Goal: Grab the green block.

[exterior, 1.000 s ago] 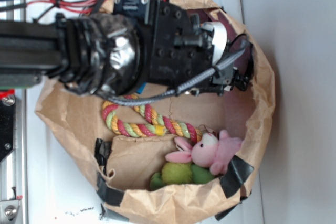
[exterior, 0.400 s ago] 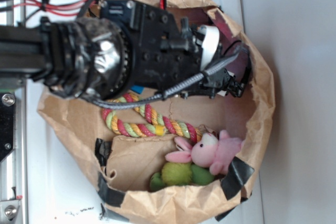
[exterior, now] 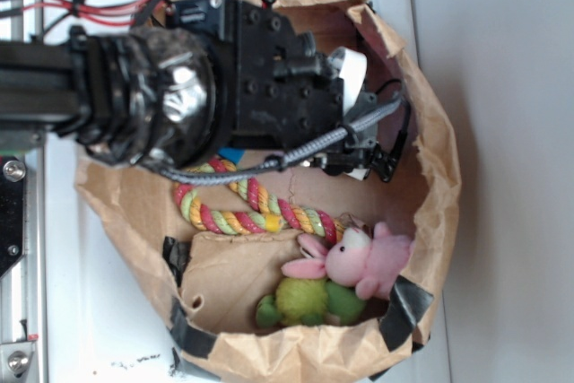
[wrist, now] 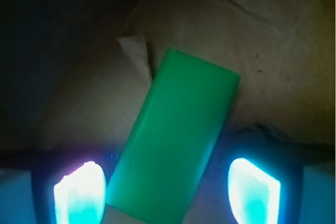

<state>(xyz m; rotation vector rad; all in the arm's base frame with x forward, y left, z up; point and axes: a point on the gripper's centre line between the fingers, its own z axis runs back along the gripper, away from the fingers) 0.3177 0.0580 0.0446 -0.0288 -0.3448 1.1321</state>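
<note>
Lying flat and slantwise on the brown paper bag floor [wrist: 273,51], the green block [wrist: 176,140] sits between the spread fingertips [wrist: 77,192] of the open gripper [wrist: 167,191]; judged rigid, light and smooth-faced, grip across its long edges

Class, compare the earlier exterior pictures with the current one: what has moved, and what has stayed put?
The gripper has drawn back leftward from the paper bag wall. Rope toy, pink bunny and green plush stayed put.
</note>
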